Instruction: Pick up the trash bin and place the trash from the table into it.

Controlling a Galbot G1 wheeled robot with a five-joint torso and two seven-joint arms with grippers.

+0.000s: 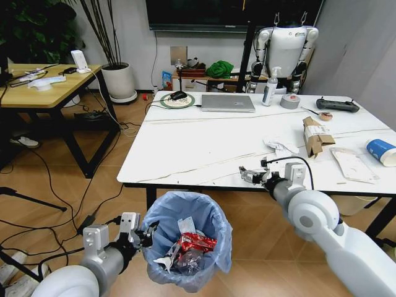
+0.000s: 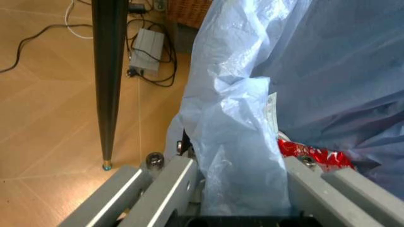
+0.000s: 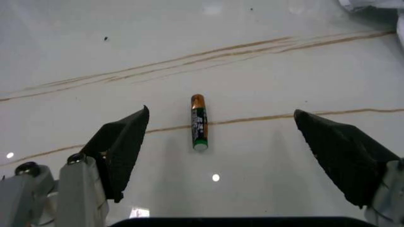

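Note:
The trash bin (image 1: 185, 241), lined with a light-blue bag, hangs low in front of the table (image 1: 185, 154), with red wrappers (image 1: 197, 242) inside. My left gripper (image 1: 145, 237) is shut on its rim, and the bag (image 2: 240, 142) is pinched between the fingers (image 2: 170, 184). My right gripper (image 1: 249, 176) hovers open over the table's front edge. A small battery (image 3: 198, 122) lies flat between the open right gripper (image 3: 220, 111) fingers, untouched. Crumpled white paper (image 1: 279, 146), a torn cardboard box (image 1: 317, 136) and a blue cup (image 1: 380, 151) lie to the right.
A laptop (image 1: 228, 102), spray bottle (image 1: 270, 86), grey tape roll (image 1: 289, 101) and black controller (image 1: 337, 105) line the table's far side. A yellow wooden table (image 1: 43, 83) stands at left, with cables on the floor. A black table leg (image 2: 107, 80) is near the bin.

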